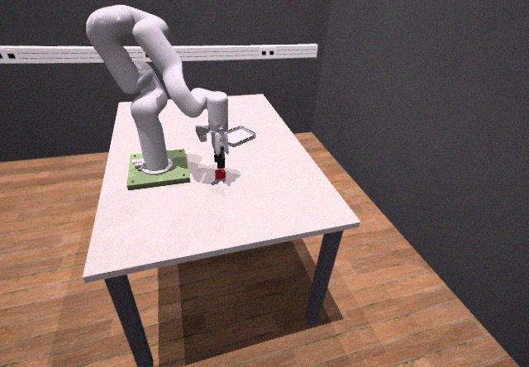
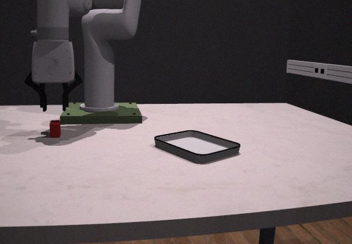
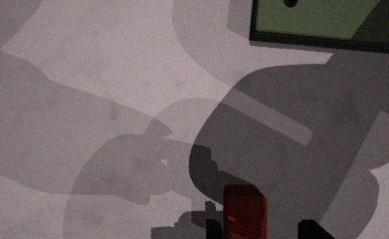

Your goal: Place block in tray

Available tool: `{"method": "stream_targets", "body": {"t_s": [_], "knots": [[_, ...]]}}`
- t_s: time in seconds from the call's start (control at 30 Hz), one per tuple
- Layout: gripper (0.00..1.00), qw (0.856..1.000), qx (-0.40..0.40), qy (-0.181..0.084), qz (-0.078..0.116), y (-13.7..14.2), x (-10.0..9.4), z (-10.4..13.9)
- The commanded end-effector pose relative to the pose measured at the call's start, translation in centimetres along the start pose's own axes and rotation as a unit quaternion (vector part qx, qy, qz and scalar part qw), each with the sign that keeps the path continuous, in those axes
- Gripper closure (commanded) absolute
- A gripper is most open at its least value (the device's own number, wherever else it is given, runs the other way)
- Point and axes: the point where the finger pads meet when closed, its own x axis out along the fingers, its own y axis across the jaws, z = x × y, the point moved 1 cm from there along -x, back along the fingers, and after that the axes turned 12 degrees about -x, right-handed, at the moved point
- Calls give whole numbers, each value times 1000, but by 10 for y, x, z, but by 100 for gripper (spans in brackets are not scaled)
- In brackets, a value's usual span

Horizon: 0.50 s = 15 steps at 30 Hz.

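The red block [image 2: 55, 128] stands on the table top, left of the green base plate [image 2: 100, 116]. It also shows in the top view [image 1: 220, 174] and at the bottom edge of the wrist view [image 3: 245, 211]. My gripper [image 2: 54, 108] points straight down, a little above the block. Its fingers are open and hold nothing. In the wrist view the two dark fingertips show on either side of the block. The white tray [image 2: 197, 146] with a dark rim lies flat on the table, well to the right of the block, and it is empty.
The arm's base column [image 2: 98, 65] rises from the green plate just behind and right of the gripper. A white wall rail [image 2: 318, 71] runs at the far right. The table edge [image 1: 221, 252] lies far from the block.
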Motion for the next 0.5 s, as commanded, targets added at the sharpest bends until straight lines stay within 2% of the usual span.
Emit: {"method": "stream_targets", "body": {"t_s": [0.0, 0.47], "knots": [[53, 1000, 0, -1, -1, -1, -1, 1], [53, 1000, 0, -1, -1, -1, 1, 1]]}}
